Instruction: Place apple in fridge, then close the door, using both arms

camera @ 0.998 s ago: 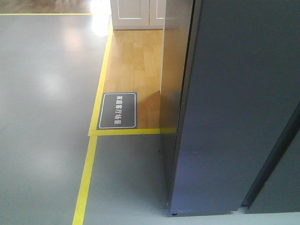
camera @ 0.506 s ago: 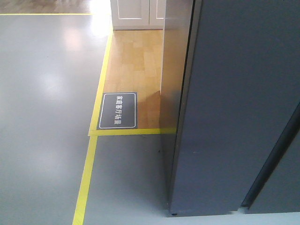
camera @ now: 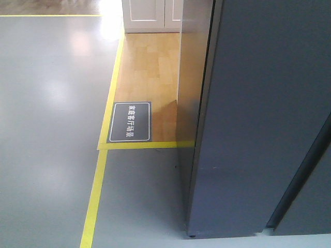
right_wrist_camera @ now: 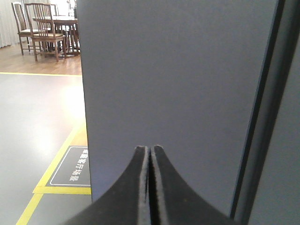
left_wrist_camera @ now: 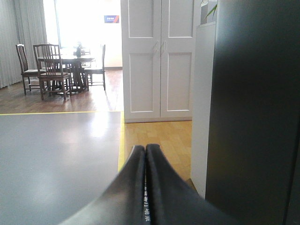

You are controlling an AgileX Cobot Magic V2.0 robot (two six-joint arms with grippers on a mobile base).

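Both sets of fingers are pressed together with nothing between them: my left fingers (left_wrist_camera: 145, 154) meet tip to tip in the left wrist view, and my right fingers (right_wrist_camera: 151, 154) show only a hairline seam. Neither holds anything. I cannot see the apple in any view, so I cannot say whether it already sits inside the fridge (camera: 194, 88) or lies somewhere out of frame.

My right fingers point at the flat grey face of the door (right_wrist_camera: 178, 93), close in front of it; whether the tips touch it I cannot tell. From the front view the door (camera: 264, 113) stands flush with the neighbouring panel, a dark recess running down between them, so I judge it shut. My left fingers look past the cabinet's dark side toward the white cupboard (left_wrist_camera: 159, 61) and the dining table (left_wrist_camera: 70, 61) across the room.

If the step in hand is the closing, I judge that doing it well means pushing with the closed tips held flat on the panel, well out from the hinge, and keeping the push square so the tips do not skate across the smooth face. My left arm should stay clear of the door. I should first confirm where the apple is.
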